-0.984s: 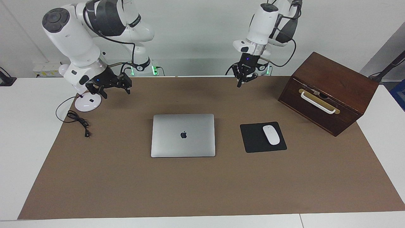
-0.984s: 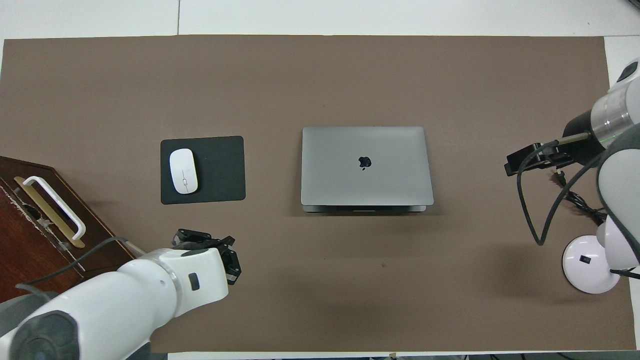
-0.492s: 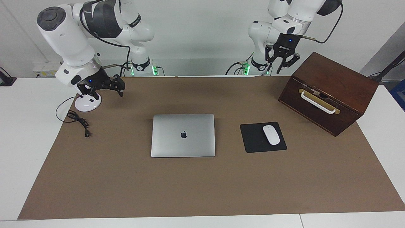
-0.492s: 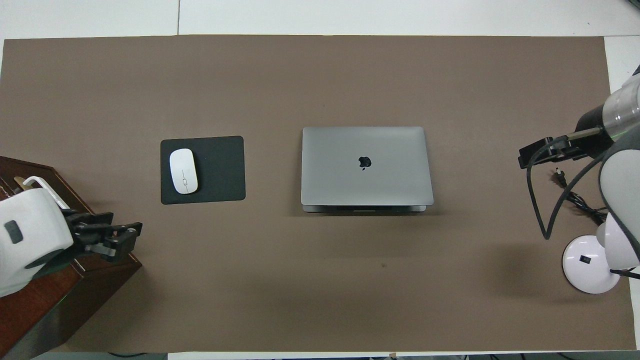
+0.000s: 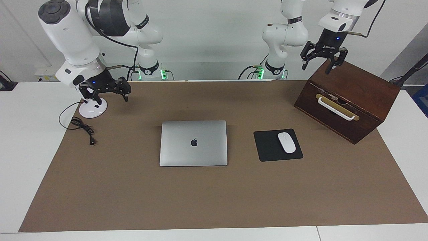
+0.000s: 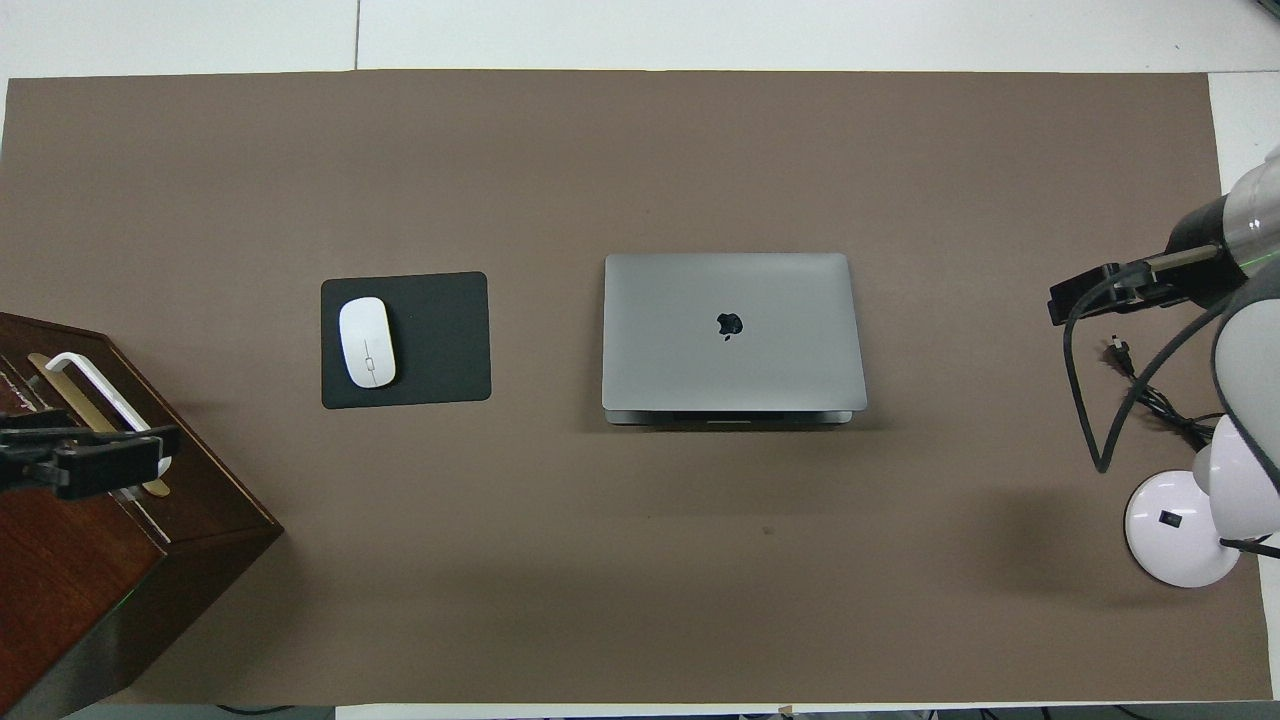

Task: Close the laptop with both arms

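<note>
The silver-grey laptop (image 5: 193,143) lies in the middle of the brown mat with its lid flat down and the dark apple logo facing up; it also shows in the overhead view (image 6: 733,330). My left gripper (image 5: 316,68) hangs open and empty in the air over the wooden box, and shows in the overhead view (image 6: 105,458). My right gripper (image 5: 107,100) is open and empty over the mat beside the lamp base, and shows in the overhead view (image 6: 1078,298). Both grippers are well apart from the laptop.
A dark wooden box (image 5: 354,93) with a white handle stands at the left arm's end. A black mouse pad (image 5: 267,149) with a white mouse (image 5: 287,142) lies between box and laptop. A white lamp base (image 5: 93,109) and a black cable (image 5: 83,128) lie at the right arm's end.
My left gripper has risen and swung from over the mat to over the wooden box. My right gripper has drawn back a little toward the lamp base. The laptop has not moved.
</note>
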`<state>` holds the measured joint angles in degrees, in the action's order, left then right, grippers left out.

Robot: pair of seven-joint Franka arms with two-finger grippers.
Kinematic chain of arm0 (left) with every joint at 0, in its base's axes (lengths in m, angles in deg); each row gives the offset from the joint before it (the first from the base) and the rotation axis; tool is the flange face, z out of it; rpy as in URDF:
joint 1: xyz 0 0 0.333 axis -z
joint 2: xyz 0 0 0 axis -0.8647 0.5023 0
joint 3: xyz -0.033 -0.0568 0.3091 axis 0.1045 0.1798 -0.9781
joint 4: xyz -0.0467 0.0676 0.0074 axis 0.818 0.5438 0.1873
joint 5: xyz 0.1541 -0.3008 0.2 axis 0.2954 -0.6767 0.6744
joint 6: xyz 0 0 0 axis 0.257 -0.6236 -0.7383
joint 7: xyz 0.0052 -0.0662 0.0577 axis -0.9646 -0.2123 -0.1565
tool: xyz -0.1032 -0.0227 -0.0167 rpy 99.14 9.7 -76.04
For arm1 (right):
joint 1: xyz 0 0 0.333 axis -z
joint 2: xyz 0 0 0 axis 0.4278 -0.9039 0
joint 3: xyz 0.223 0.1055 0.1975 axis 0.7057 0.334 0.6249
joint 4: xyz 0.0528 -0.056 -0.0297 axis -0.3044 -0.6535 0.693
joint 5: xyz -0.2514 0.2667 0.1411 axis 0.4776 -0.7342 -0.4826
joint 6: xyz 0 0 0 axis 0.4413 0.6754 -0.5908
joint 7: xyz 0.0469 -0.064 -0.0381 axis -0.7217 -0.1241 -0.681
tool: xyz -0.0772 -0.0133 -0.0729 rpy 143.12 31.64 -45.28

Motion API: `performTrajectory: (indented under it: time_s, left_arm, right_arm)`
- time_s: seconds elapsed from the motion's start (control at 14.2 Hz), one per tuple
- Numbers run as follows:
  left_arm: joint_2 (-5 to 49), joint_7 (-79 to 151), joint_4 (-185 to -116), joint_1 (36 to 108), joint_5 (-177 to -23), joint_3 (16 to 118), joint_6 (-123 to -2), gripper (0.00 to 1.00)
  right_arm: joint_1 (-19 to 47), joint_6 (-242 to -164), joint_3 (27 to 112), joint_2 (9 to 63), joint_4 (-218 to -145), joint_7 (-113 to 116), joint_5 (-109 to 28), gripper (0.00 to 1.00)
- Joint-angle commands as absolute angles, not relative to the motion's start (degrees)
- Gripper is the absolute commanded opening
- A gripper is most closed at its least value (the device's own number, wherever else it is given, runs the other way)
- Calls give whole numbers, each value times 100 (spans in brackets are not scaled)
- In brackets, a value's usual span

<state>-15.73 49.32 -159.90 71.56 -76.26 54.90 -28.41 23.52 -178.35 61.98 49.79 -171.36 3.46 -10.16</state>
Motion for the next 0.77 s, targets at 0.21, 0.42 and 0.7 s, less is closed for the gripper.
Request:
performTrajectory:
  time_s: [0.21, 0.42, 0.7]
  left_arm:
    - [-1017, 4011, -15004, 6952, -7547, 5557, -2591, 100]
    - [-234, 4020, -14044, 6943, -7547, 5539, -2212, 100]
    - [241, 4020, -14024, 6943, -7539, 5530, -2229, 100]
  right_arm:
    - [2427, -17877, 6171, 4983, -17106, 401, -1014, 100]
    - [2436, -17799, 5995, 4974, -17106, 409, -1015, 100]
    - [2401, -17228, 6003, 4790, -16474, 418, -979, 100]
